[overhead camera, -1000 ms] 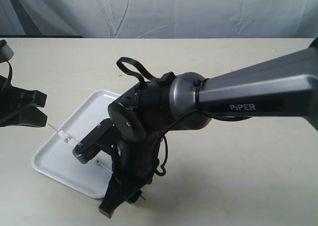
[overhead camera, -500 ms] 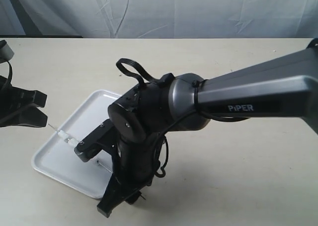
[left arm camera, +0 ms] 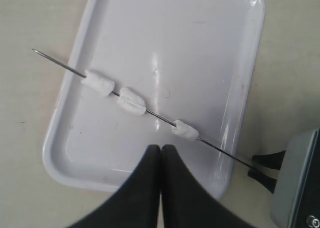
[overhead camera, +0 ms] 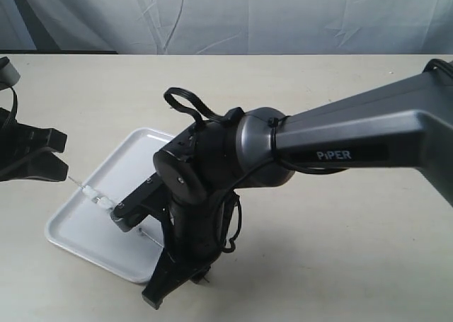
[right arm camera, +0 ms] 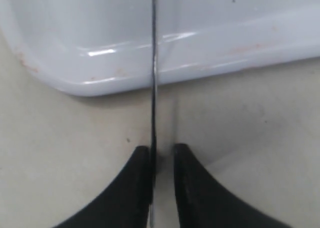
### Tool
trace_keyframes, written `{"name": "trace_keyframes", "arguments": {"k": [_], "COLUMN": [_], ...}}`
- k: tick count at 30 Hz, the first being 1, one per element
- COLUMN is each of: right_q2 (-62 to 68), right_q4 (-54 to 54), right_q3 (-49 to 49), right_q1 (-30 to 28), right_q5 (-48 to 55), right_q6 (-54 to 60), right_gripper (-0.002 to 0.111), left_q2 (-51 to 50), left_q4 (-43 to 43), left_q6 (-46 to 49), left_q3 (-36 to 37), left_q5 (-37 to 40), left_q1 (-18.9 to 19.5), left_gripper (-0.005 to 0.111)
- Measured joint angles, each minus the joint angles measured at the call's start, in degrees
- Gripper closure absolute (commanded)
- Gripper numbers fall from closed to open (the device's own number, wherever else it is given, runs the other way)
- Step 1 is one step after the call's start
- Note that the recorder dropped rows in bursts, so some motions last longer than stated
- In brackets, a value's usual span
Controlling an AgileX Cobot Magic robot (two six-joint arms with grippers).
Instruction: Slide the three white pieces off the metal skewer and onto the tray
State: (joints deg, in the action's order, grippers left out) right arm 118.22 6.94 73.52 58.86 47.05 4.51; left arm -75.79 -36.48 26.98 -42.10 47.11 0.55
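Observation:
The metal skewer [left arm camera: 160, 117] lies slantwise across the white tray [left arm camera: 175, 47], its tip past one rim. Three white pieces are threaded on it: one [left arm camera: 97, 82] near the tip, a second [left arm camera: 131, 101] beside it, a third [left arm camera: 185, 131] farther along. My left gripper [left arm camera: 161, 149] hovers over the tray's near edge, shut and empty. My right gripper [right arm camera: 162, 148] sits just off the tray [right arm camera: 200, 17] around the skewer [right arm camera: 154, 62]; the rod lies against one finger, with a narrow gap to the other. From the left wrist, the right gripper [left arm camera: 260, 169] shows at the skewer's blunt end.
In the exterior view the big right arm [overhead camera: 212, 166] leans over the tray [overhead camera: 78, 230] and hides its near corner. The left arm's black gripper [overhead camera: 42, 156] is at the left edge. Beige table [overhead camera: 340, 265] lies all around, with a grey cloth backdrop behind.
The right arm has barely moved over the tray. The skewer, the pieces and the left arm stay about where they were.

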Motion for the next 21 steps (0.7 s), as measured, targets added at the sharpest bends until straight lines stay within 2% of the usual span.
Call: {"name": "trace_keyframes", "arguments": {"k": [5,6,8,21], "right_q2": [0.00,0.00,0.00,-0.59], "right_q4": [0.00,0.00,0.00,1.07], "right_q3": [0.00,0.00,0.00,0.00], "right_q1": [0.00,0.00,0.00,0.00], "right_q5": [0.23,0.23,0.37,1.21], "right_q6": [0.00,0.00,0.00,-0.25], "right_gripper": [0.092,0.095,0.109,0.109], "left_q2": [0.00,0.00,0.00,0.00], "left_q4": [0.00,0.00,0.00,3.94], "left_q6": [0.00,0.00,0.00,-0.62], "left_q3": [0.00,0.00,0.00,0.00], "left_q5": [-0.11,-0.11,-0.35,-2.88], "left_q1": [0.00,0.00,0.00,0.00], "left_gripper": [0.107,0.107,0.107,0.107]}}
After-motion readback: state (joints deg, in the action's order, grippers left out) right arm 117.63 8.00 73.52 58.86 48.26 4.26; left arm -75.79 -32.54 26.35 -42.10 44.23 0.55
